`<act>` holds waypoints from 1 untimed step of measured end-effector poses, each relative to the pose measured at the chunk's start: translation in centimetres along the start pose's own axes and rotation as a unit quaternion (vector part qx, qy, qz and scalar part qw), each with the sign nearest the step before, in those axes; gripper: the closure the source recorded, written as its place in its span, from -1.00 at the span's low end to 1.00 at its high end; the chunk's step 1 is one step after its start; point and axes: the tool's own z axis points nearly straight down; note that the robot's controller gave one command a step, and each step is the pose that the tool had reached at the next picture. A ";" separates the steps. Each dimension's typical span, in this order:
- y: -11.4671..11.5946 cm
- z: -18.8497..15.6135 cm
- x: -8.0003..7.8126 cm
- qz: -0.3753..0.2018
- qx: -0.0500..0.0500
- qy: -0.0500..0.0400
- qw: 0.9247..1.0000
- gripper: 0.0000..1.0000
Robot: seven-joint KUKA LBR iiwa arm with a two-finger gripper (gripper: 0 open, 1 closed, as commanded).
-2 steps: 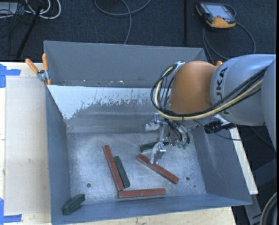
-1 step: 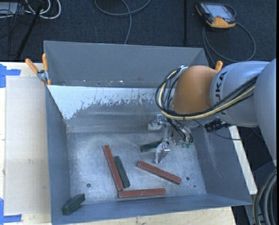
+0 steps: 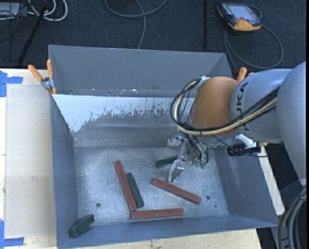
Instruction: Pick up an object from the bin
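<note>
My gripper (image 3: 175,171) hangs low over the right middle of the bin floor, under the orange wrist cover. A short dark green bar (image 3: 163,163) sticks out to the left right beside it; whether it is held is unclear. Just below the gripper a red-brown flat bar (image 3: 176,190) lies slanted on the floor, apart from it.
Left of centre a long red-brown bar (image 3: 124,184) lies with a dark green bar (image 3: 134,190) alongside. Another red-brown bar (image 3: 157,213) lies along the front wall. A dark green block (image 3: 81,225) sits in the front left corner. The arm fills the right side.
</note>
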 end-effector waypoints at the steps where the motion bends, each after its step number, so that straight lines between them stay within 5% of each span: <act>1: -0.1 0.0 -1.4 -0.098 0.001 0.004 0.995 -1.00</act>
